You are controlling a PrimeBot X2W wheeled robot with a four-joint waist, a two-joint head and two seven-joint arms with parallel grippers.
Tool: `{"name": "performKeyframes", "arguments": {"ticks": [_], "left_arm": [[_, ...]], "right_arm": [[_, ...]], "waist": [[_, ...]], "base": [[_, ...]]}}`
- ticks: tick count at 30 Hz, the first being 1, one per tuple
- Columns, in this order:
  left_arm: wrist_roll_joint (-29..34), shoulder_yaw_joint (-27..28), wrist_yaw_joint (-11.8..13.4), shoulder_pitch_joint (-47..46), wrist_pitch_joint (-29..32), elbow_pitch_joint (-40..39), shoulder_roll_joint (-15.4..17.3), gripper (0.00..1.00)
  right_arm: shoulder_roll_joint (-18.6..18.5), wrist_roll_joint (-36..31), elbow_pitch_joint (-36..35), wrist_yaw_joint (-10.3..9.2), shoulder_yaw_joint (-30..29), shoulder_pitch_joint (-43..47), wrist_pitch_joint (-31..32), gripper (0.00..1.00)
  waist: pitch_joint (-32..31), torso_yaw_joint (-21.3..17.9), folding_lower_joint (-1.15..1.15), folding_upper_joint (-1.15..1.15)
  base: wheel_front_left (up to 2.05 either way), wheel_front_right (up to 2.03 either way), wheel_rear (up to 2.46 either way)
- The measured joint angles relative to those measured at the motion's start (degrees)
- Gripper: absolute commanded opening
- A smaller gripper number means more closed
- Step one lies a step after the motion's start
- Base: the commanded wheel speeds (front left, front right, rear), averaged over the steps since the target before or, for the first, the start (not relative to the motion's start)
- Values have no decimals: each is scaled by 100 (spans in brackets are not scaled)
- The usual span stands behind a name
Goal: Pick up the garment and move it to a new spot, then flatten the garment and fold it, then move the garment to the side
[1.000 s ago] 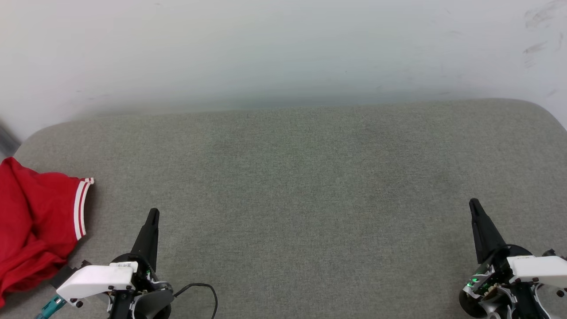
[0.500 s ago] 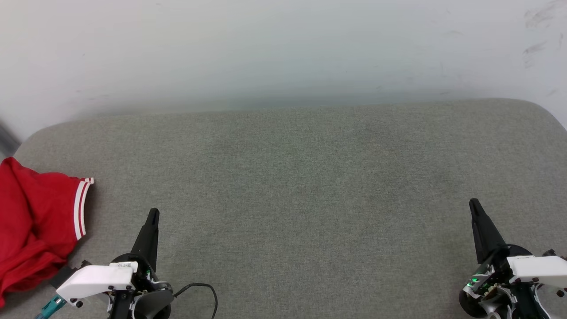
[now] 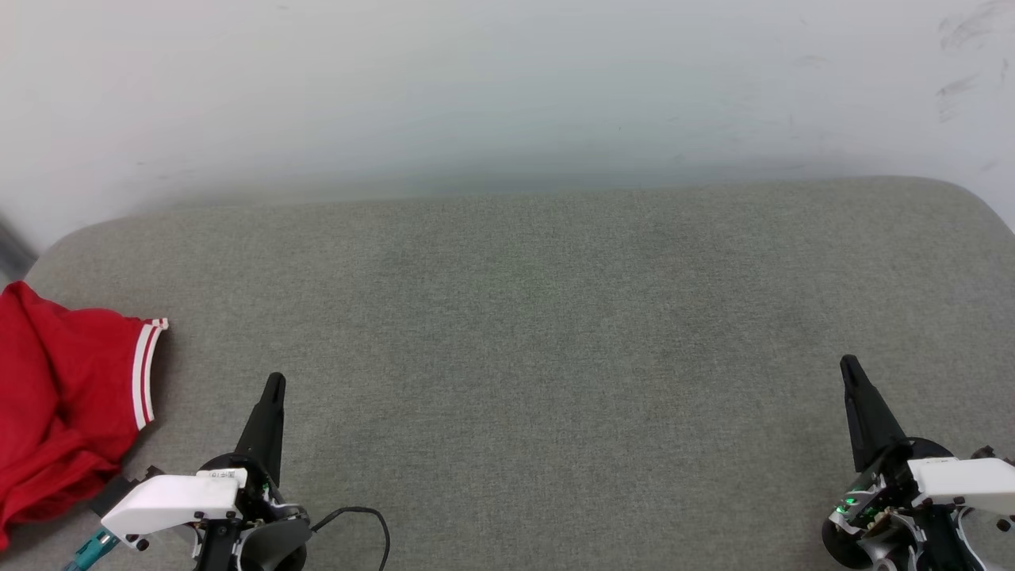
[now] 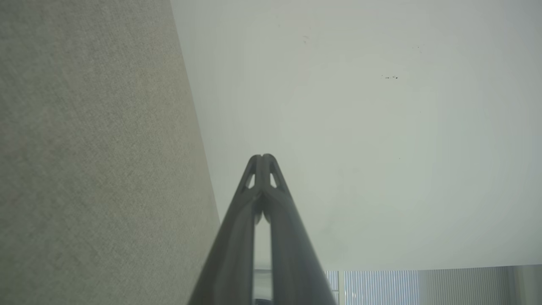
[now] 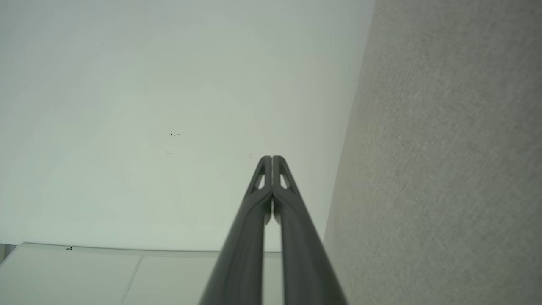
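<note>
The garment [image 3: 59, 396], a crumpled red shirt with a red-and-white striped trim, lies at the far left edge of the grey cushioned surface [image 3: 523, 317], partly cut off by the head view's left border. My left gripper [image 3: 274, 382] is shut and empty at the lower left, a short way right of the garment and apart from it. My right gripper [image 3: 848, 365] is shut and empty at the lower right. In the left wrist view the left gripper [image 4: 263, 157] has its tips pressed together. The right gripper [image 5: 271, 159] looks the same in the right wrist view.
A pale wall [image 3: 507, 87] rises behind the surface's far edge. The surface's rounded corners sit at the far left and far right. A black cable [image 3: 357, 515] loops beside my left wrist. The grey surface [image 4: 93, 161] fills the left of the left wrist view.
</note>
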Motion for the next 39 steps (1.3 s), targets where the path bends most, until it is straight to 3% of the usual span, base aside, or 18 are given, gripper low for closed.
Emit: {"name": "performKeyframes", "arguments": {"ticks": [6, 7, 13, 24, 39], "left_arm": [[0, -1, 0, 0, 0, 0, 0, 0], [0, -2, 0, 4, -1, 9, -2, 100], [0, -66, 2, 238, -30, 193, -24, 100], [241, -476, 2, 238, -356, -178, -9, 100], [2007, -806, 2, 290, -726, -652, 48, 100]], "right_arm": [[0, 0, 0, 1, 0, 0, 0, 0], [1, 0, 7, 0, 0, 5, 0, 100], [13, 0, 177, -1, 33, 265, -48, 100], [15, -369, -188, -1, 249, 370, -358, 100], [-101, -2308, -517, -1, 407, 419, -716, 100]], "waist": [[0, 0, 0, 0], [0, 0, 0, 0], [0, 0, 0, 0], [3, 15, 0, 0], [-20, 42, 0, 0]], "base": [[0, 0, 0], [0, 0, 0], [0, 0, 0], [0, 0, 0], [0, 0, 0]]}}
